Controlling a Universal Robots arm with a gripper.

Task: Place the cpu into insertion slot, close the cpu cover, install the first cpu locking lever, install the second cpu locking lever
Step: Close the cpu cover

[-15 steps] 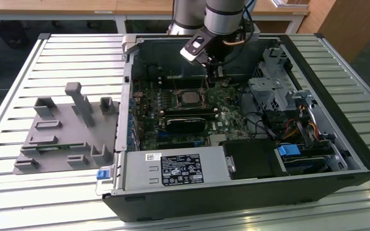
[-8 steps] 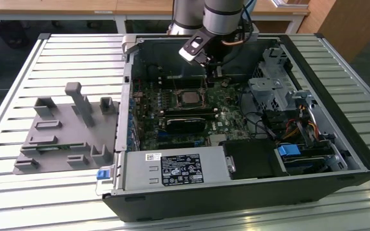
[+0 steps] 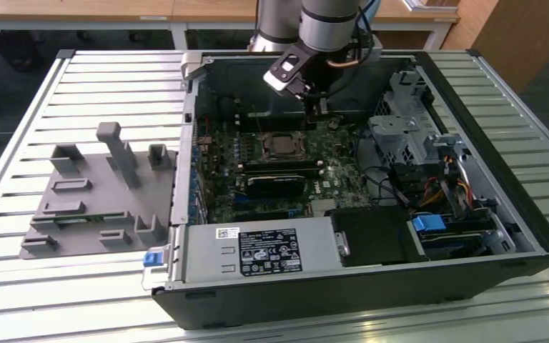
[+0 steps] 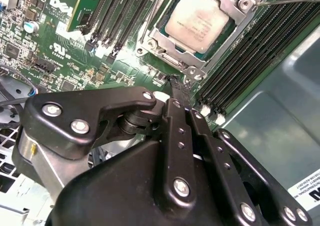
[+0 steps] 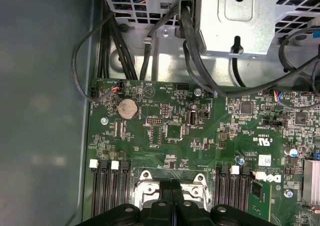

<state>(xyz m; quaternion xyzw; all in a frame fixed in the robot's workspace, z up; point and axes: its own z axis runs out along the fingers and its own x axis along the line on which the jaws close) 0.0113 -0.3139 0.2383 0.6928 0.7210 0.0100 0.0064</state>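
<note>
The cpu (image 4: pixel 197 20), a silver-grey square chip, lies in the insertion slot (image 3: pixel 279 145) on the green motherboard. The cpu cover (image 4: pixel 162 40), a silver frame, lies flat around the chip's edges. A thin metal lever rod (image 4: pixel 287 0) runs off from one corner of the cover. My gripper (image 4: pixel 176 83) is shut with nothing between its black fingers (image 4: pixel 172 116). Its tip hovers just beside the socket's corner. In the first wrist view the gripper (image 5: pixel 171 185) sits over the socket frame (image 5: pixel 145 182). In the exterior view the gripper (image 3: pixel 317 107) hangs just beyond the socket, towards the case's back.
Black memory slots (image 4: pixel 117 16) flank the socket on both sides. A metal drive cage (image 3: pixel 403 132) and cable bundles (image 5: pixel 150 51) crowd the exterior view's right of the case. A grey fixture block (image 3: pixel 98 193) stands on the slatted table outside. The case wall (image 5: pixel 45 111) is close.
</note>
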